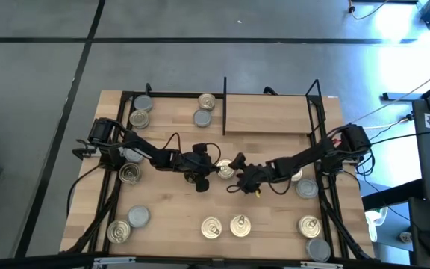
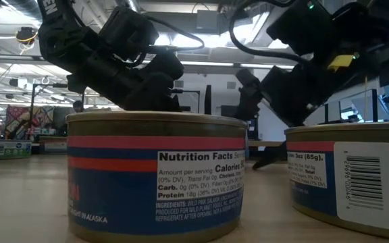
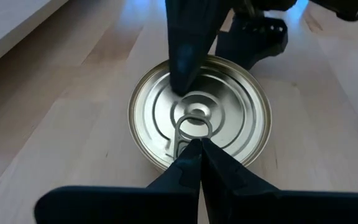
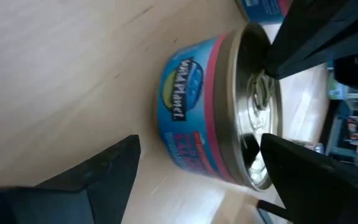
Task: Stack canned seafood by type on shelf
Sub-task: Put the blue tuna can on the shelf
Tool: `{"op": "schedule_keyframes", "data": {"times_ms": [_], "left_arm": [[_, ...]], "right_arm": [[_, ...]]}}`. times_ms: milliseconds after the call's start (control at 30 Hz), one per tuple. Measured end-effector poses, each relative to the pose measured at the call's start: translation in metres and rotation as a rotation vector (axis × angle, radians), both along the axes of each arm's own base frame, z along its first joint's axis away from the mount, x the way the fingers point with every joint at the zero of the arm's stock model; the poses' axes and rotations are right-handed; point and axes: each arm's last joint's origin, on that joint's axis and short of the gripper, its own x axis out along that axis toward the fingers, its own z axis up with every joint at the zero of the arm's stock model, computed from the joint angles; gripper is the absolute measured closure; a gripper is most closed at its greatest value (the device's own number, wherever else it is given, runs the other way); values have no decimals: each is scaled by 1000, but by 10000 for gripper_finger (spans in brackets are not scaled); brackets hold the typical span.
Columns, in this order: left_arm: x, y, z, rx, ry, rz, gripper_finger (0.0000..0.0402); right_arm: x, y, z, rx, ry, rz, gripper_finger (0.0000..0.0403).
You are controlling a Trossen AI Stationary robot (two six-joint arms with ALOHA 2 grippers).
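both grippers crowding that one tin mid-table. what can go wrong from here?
1. The shut left gripper sits at the pull-tab of the gold-lidded round tin with the blue and pink label; a snag could drag or tip it.
2. The open right gripper straddles the same tin, so the fingers may collide.
3. Cables trail along the table's sides near other tins.

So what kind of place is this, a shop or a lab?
Probably a robot lab or workshop, not a shop: two arms share a wooden table of tins, cables trail over bare concrete floor, and cluttered workbenches fill the room behind.
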Motion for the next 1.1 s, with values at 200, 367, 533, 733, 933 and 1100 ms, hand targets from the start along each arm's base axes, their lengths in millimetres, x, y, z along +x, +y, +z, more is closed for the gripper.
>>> {"op": "schedule_keyframes", "data": {"times_ms": [200,367,533,733,933,1100], "left_arm": [[0,0,0,-1,-1,0,398],[0,0,0,0,-1,-1,397],[0,0,0,-1,-5,-2,399],[0,0,0,4,-9,1,395],[1,0,1,7,-22,8,400],[0,-1,11,-4,-42,-9,397]], "right_arm": [[6,0,-4,-48,-42,4,68],[9,0,-9,-77,-61,-4,68],[9,1,-10,-73,-59,3,74],[8,8,-10,-97,-69,5,153],[6,15,-10,-148,-86,-31,203],[4,19,-5,-119,-105,-48,203]]}}
